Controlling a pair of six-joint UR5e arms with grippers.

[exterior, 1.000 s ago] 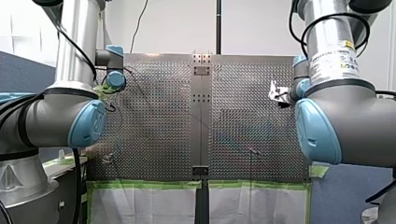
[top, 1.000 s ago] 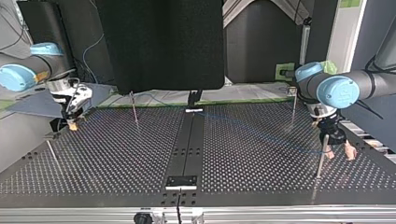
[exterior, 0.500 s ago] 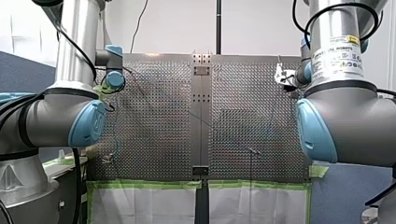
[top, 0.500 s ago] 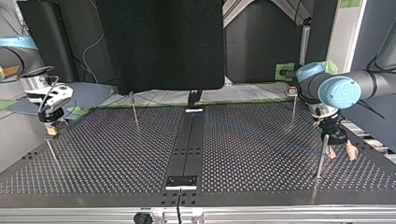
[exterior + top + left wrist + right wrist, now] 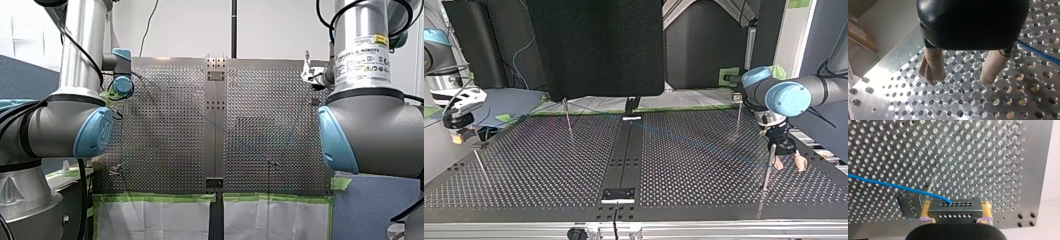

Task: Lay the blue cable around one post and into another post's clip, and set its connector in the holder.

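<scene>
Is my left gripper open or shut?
Open. The left gripper has its two beige fingers apart, only bare table between them.

Front and top cameras face each other across the shared table (image 5: 165,125).

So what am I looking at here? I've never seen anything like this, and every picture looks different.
These are two robot arms working over a metal table full of holes. One picture looks from behind the arms, one faces them across the table, and two come from small cameras on the wrists. Thin upright posts stand on the table, and a blue cable runs across it. The right tool pinches a grey connector at the cable's end between yellow pads. The left tool is open and holds nothing.
</scene>
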